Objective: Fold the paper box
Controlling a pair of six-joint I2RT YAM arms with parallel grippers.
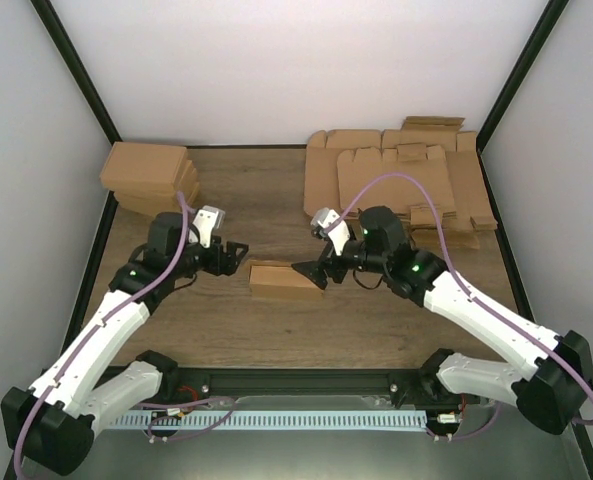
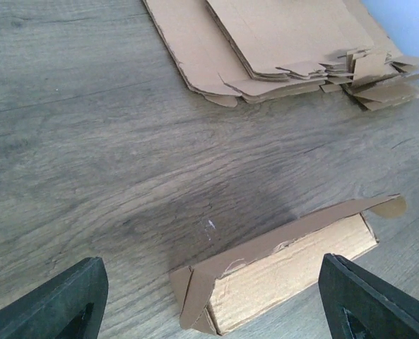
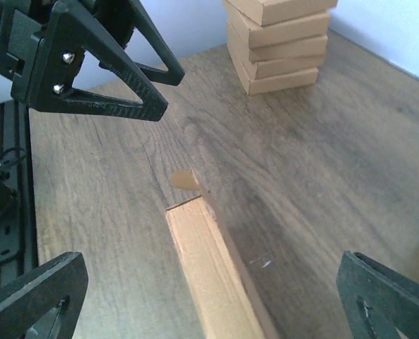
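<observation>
The paper box (image 1: 280,280) lies folded into a narrow, shallow block at the middle of the table, with one small tab sticking out at an end. My left gripper (image 1: 233,259) hovers just off its left end, jaws open and nothing held. In the left wrist view the paper box (image 2: 287,272) sits low between the spread fingers (image 2: 64,304), and neither touches it. My right gripper (image 1: 309,272) is at the right end, wide open. In the right wrist view the paper box (image 3: 213,272) runs away from the camera between the fingertips (image 3: 389,300), which stand apart from it.
A stack of finished brown boxes (image 1: 151,178) stands at the back left and shows as the stack (image 3: 280,42) in the right wrist view. Overlapping flat cardboard sheets (image 1: 406,180) cover the back right, seen as sheets (image 2: 280,42). The left gripper (image 3: 89,63) shows opposite.
</observation>
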